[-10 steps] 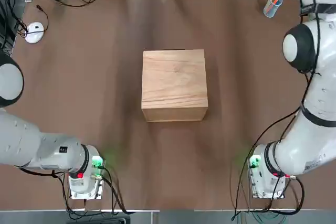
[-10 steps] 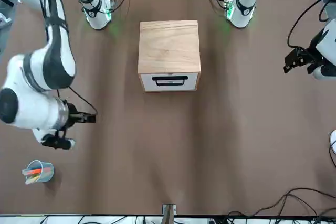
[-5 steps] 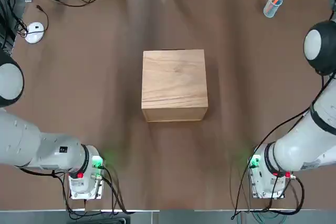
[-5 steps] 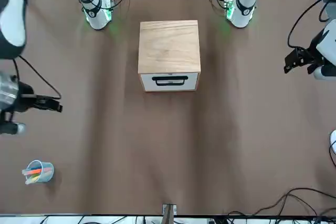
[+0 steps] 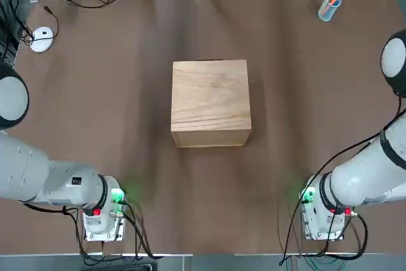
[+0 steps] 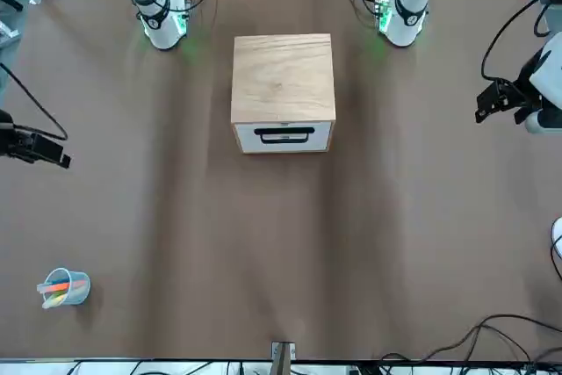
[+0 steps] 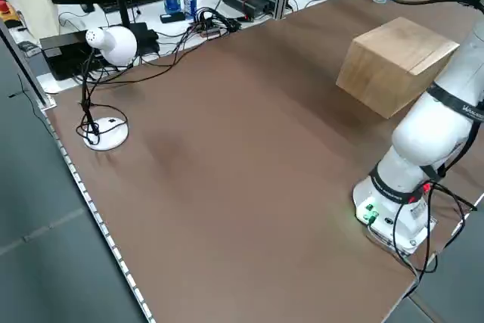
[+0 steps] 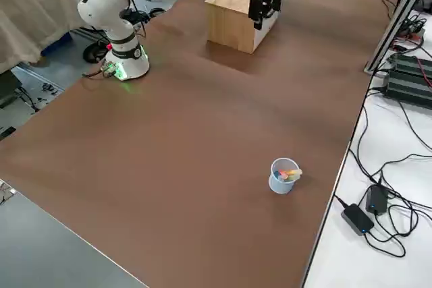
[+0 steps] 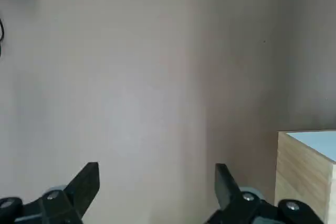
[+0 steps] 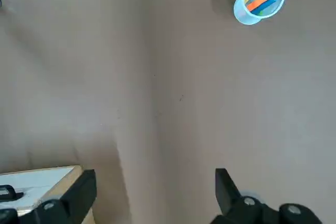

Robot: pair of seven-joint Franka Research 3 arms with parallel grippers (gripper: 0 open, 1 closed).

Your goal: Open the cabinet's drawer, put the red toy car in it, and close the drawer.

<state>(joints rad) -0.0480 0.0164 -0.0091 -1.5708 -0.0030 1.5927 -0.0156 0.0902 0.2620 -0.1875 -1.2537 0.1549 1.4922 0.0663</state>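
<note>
Your right claw (image 6: 67,161) has drawn back to the worktop's (image 6: 290,243) right edge since a second ago, while your left claw (image 6: 479,115) stays over the left edge. You'll find no readable writing — both claws are spread wide and empty, and the cabinet (image 6: 283,81) sits near the worktop's middle, its drawer (image 6: 284,137) closed.

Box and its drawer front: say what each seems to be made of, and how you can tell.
Box: apparently unvarnished wood or plywood; pale, matt, with visible grain.
Drawer front: smooth and white, perhaps painted or laminated board; its core doesn't show.
</note>
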